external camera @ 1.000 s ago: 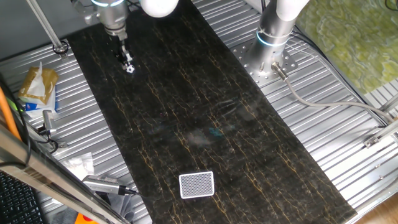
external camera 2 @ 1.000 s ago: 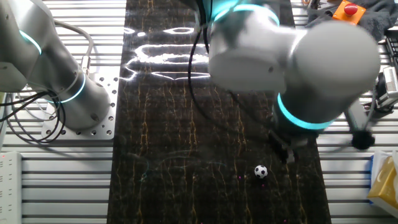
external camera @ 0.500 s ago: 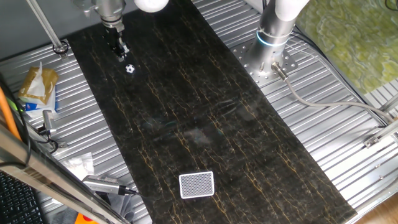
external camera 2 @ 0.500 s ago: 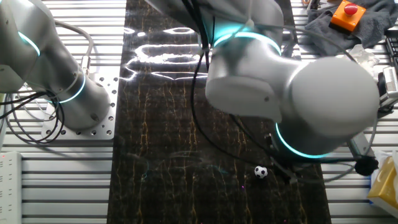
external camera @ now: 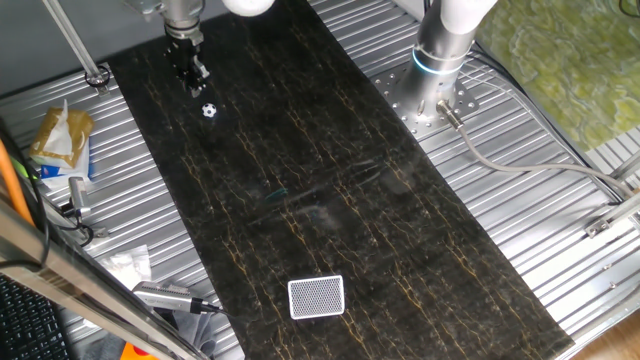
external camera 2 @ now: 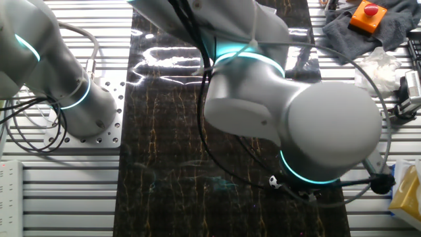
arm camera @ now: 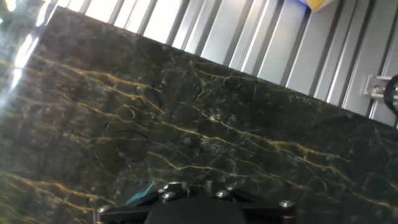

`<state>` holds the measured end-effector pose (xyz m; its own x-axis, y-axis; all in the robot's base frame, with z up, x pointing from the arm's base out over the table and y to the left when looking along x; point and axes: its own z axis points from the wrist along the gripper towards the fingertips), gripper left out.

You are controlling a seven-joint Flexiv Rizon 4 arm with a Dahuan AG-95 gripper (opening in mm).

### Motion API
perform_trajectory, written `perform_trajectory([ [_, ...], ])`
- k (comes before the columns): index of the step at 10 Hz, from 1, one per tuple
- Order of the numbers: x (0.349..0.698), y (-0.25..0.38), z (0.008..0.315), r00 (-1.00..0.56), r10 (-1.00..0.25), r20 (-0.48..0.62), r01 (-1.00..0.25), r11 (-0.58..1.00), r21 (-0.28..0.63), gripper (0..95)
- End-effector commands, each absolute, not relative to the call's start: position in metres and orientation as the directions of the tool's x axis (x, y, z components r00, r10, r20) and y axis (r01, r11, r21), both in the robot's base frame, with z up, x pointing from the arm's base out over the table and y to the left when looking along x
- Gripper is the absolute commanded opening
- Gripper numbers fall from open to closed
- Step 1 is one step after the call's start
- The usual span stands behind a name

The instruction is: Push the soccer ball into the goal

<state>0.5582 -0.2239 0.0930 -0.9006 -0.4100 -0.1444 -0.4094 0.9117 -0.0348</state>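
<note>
The soccer ball (external camera: 208, 111) is a tiny white ball with black patches near the far left end of the black marbled mat (external camera: 330, 190). My gripper (external camera: 194, 82) hangs just behind the ball, a short gap away, its fingers together and holding nothing. The goal (external camera: 316, 297), a white-framed mesh box, lies at the near end of the mat, far from the ball. In the other fixed view the ball (external camera 2: 273, 180) peeks out beside my arm (external camera 2: 289, 118), which hides the gripper. The hand view shows the mat (arm camera: 186, 124) and the ribbed table beyond it; ball and goal are out of it.
A second arm's base (external camera: 437, 70) stands to the right of the mat, and shows in the other fixed view (external camera 2: 72, 99). A pack of tissues and tools (external camera: 165, 298) lie on the ribbed table to the left. An orange button box (external camera 2: 368, 13) sits on a grey cloth.
My gripper has drawn back from the ball toward the far end of the mat. The ball has stayed in place.
</note>
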Motion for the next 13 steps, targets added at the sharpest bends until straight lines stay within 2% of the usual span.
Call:
perform_trajectory([
  [1,0.558,-0.224,0.091,-0.906,-0.408,-0.110,-0.408,0.913,-0.022,76.0],
  [10,0.561,-0.226,0.064,-0.926,-0.376,0.019,-0.376,0.926,0.018,76.0],
  [13,0.558,-0.225,0.052,-0.934,-0.357,0.029,-0.356,0.934,0.027,76.0],
])
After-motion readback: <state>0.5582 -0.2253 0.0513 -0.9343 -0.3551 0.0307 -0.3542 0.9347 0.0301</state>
